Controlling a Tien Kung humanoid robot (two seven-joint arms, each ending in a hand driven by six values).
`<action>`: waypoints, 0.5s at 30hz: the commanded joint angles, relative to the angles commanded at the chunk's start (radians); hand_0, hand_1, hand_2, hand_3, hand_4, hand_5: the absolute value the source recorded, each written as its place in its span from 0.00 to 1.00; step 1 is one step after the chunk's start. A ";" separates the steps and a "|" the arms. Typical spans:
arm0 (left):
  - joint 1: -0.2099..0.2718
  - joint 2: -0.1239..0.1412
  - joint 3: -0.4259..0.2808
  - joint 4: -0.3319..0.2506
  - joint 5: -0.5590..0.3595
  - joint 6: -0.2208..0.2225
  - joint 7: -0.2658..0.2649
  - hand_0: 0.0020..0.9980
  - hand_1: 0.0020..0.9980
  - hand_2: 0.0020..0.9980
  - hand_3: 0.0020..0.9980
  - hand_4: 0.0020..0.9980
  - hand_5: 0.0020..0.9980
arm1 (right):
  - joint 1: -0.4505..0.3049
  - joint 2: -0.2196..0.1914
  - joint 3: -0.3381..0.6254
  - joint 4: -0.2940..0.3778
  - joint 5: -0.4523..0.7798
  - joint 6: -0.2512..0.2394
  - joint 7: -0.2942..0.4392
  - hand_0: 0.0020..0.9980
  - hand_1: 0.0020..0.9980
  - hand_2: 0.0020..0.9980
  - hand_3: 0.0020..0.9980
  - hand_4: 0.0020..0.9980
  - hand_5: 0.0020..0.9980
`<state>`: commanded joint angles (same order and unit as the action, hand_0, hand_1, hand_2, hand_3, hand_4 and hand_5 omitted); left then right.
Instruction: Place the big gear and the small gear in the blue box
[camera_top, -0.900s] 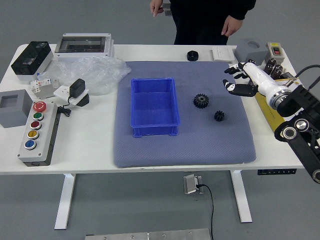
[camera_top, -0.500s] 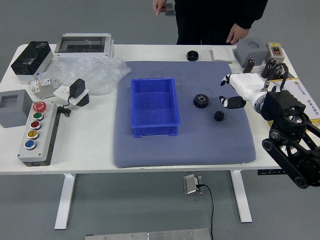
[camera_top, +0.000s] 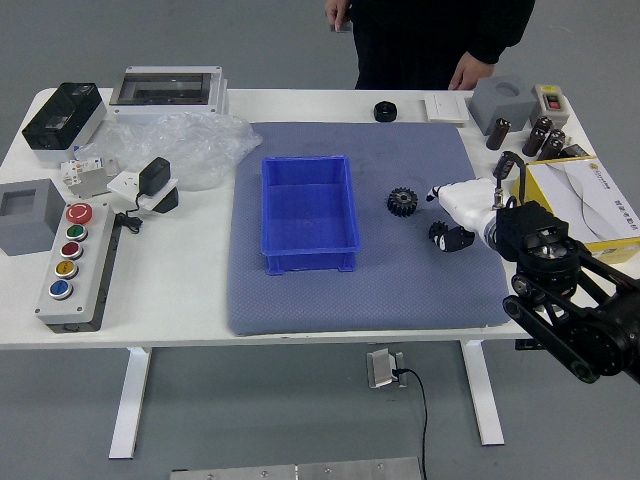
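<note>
Reaching in beside the small gear (camera_top: 437, 231) | right hand (camera_top: 468, 208): thumb held wide of the fingers | both gears: on the mat (camera_top: 370, 300), big gear (camera_top: 402, 202) nearer the blue box (camera_top: 308, 215)

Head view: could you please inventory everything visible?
Blue box: one, blue, on mat
Big gear: one, black, on mat
Small gear: one, black, on mat
Mat: one, bluish, centre
Table: one, white, centre
Round part: one, black, far edge
Grey blocks: two, grey, left and far right
Button panel: one, grey, left
Plastic bag: one, clear, far left
Case: one, black, far left
Screened device: one, white, far left
Small parts: two, whitish, left
Flat panel: one, white, far edge
Switch: one, beige, far right
Cylinders: several, black, right
Yellow box: one, yellow, right
Bracket: one, silver, below table
Robot arm: one, black, right
Right robot hand: one, black and white, over mat
Person: one, black clothing, far side, both hands visible
</note>
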<state>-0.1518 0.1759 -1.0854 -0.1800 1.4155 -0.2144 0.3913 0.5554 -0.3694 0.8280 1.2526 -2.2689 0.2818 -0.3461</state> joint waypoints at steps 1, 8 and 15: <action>0.000 0.000 0.000 0.000 0.000 0.000 0.000 0.83 0.79 0.78 0.76 0.66 0.36 | 0.001 0.000 -0.002 -0.002 0.000 0.000 0.000 0.82 0.74 0.84 0.88 0.65 0.28; 0.000 -0.002 0.001 0.000 -0.001 0.000 0.000 0.83 0.79 0.78 0.76 0.66 0.35 | 0.002 0.001 -0.014 -0.026 0.000 -0.006 0.003 0.81 0.74 0.83 0.87 0.65 0.28; -0.001 -0.005 0.003 0.000 -0.002 0.000 -0.001 0.83 0.79 0.78 0.76 0.67 0.36 | 0.005 0.009 -0.019 -0.069 0.000 -0.033 0.012 0.80 0.73 0.81 0.85 0.65 0.28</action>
<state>-0.1526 0.1713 -1.0822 -0.1800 1.4133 -0.2144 0.3905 0.5605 -0.3607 0.8088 1.1839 -2.2689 0.2489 -0.3346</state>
